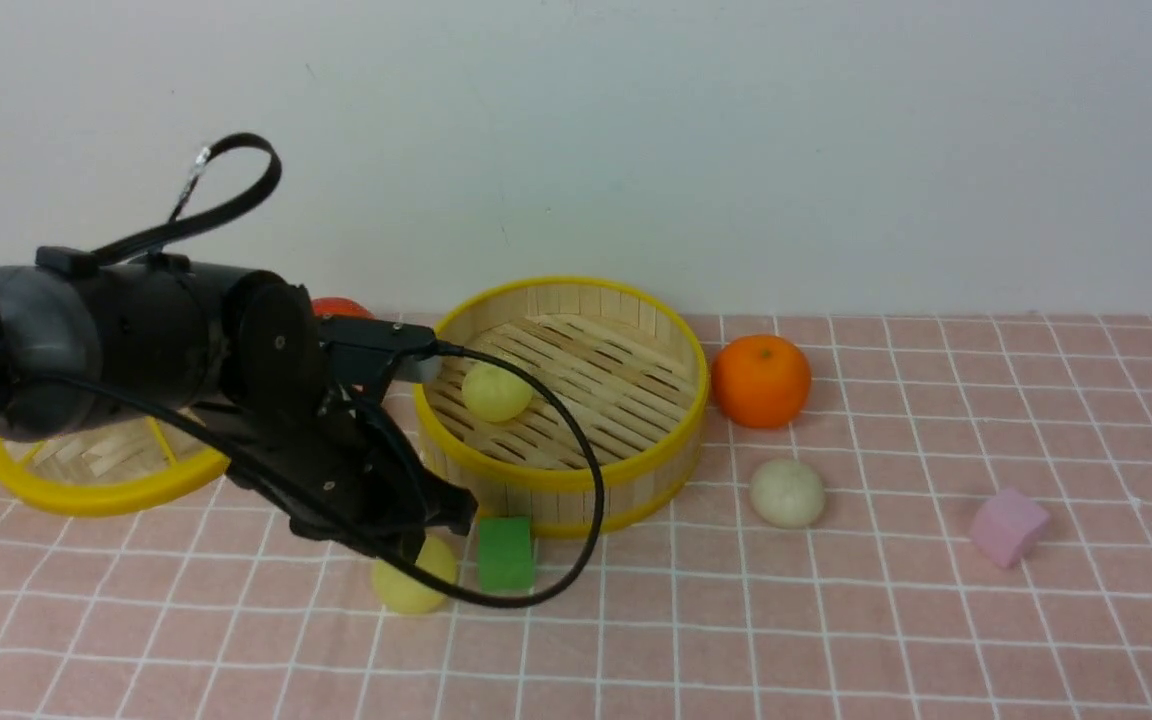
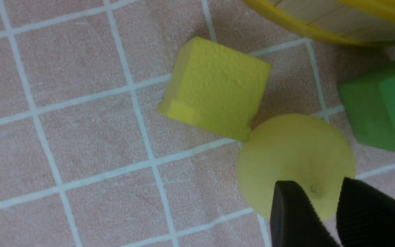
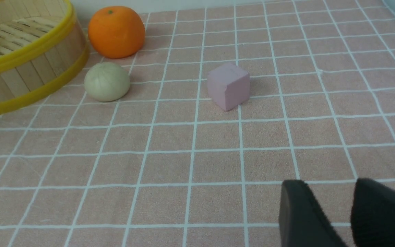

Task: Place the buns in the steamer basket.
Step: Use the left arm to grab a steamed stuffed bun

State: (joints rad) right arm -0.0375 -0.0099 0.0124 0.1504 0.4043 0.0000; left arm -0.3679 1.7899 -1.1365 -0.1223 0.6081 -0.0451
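Observation:
The steamer basket (image 1: 576,497) stands mid-table with one pale yellow bun (image 1: 496,391) on its slatted floor. A second pale yellow bun (image 1: 414,582) (image 2: 293,154) lies on the cloth in front of the basket's left side. My left gripper (image 1: 431,535) (image 2: 317,185) hangs just over this bun, its jaws a little apart and narrower than the bun. An off-white bun (image 1: 787,492) (image 3: 107,81) rests on the cloth to the right of the basket. My right gripper (image 3: 329,185), out of the front view, is open over bare cloth with nothing between its fingers.
An orange (image 1: 761,380) (image 3: 116,31) sits right of the basket. A green block (image 1: 506,552) (image 2: 382,109) and a yellow block (image 2: 218,89) crowd the near bun. A pink block (image 1: 1008,525) (image 3: 228,85) lies at the right. The flat lid (image 1: 96,480) lies at the left, a red fruit (image 1: 341,307) behind the arm.

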